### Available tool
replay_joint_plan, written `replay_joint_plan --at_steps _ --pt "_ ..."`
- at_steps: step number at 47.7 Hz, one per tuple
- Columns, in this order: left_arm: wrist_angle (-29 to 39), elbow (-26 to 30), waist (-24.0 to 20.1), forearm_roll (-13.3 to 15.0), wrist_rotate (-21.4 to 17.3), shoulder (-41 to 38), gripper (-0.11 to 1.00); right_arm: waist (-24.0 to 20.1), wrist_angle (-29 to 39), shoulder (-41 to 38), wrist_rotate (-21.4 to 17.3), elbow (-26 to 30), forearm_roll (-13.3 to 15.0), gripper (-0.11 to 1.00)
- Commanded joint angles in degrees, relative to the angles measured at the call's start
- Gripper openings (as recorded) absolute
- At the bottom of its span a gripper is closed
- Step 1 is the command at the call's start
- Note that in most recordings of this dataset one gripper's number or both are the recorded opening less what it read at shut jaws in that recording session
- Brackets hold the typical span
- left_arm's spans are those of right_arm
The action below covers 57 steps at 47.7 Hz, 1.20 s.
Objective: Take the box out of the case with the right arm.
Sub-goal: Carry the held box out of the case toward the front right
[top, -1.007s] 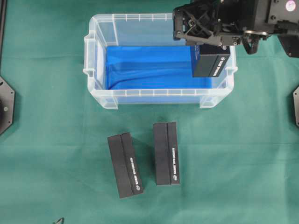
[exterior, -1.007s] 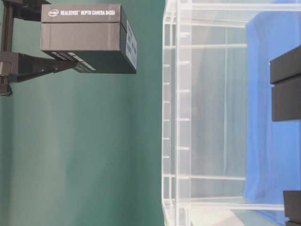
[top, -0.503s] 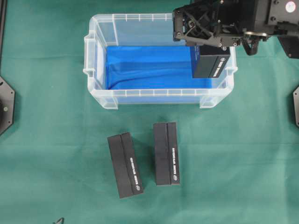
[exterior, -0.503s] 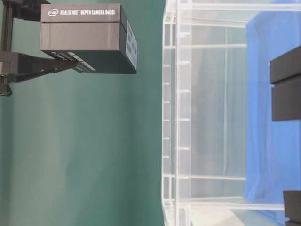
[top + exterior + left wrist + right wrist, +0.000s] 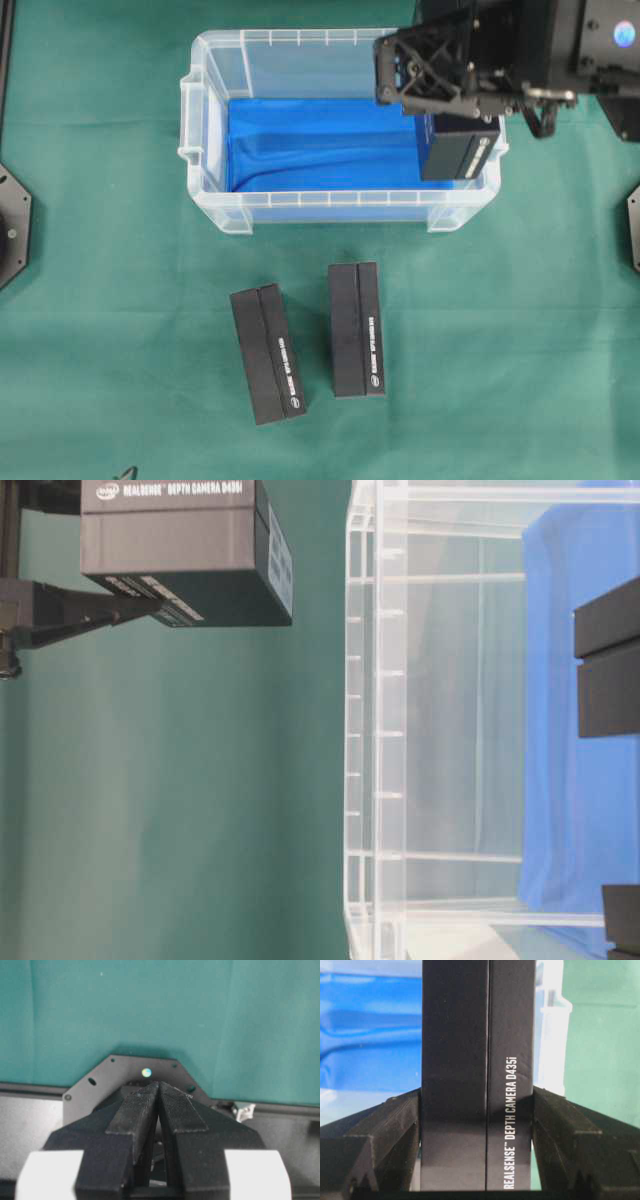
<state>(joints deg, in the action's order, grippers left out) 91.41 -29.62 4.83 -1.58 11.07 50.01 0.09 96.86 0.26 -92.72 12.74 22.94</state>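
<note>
While clamped between the right arm's jaws, the box [image 5: 478, 1075] hangs — seemingly — above the case [image 5: 205, 150].

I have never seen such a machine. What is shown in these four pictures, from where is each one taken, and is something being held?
It is a robot with two arms on a green table. One picture looks down from above, one looks from table height and appears turned sideways, and two come from cameras on the wrists. The right gripper is shut on a black box, lifted over the right end of the clear case, which has a blue sheet inside. Two similar boxes lie on the cloth in front of the case. The left gripper is shut and holds nothing.
</note>
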Motion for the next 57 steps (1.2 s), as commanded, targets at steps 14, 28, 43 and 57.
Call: replay_joint_plan --at_steps 14,28,43,57 --pt "-0.2 0.4 0.1 -0.1 0.0 -0.3 0.00 -9.7 4.5 1.7 -8.7 1.5 0.2 0.64" --pt "-0.1 0.4 0.0 -0.1 -0.1 -0.4 0.00 -20.1 5.4 1.5 -20.3 1.7 0.1 0.64" --pt "-0.2 0.4 0.1 -0.2 -0.1 -0.2 0.00 -27.8 7.6 -1.8 -26.1 6.5 -0.3 0.64" --pt "-0.2 0.4 0.0 -0.1 0.0 -0.2 0.00 -29.8 12.2 -4.9 -26.7 11.1 -1.1 0.64"
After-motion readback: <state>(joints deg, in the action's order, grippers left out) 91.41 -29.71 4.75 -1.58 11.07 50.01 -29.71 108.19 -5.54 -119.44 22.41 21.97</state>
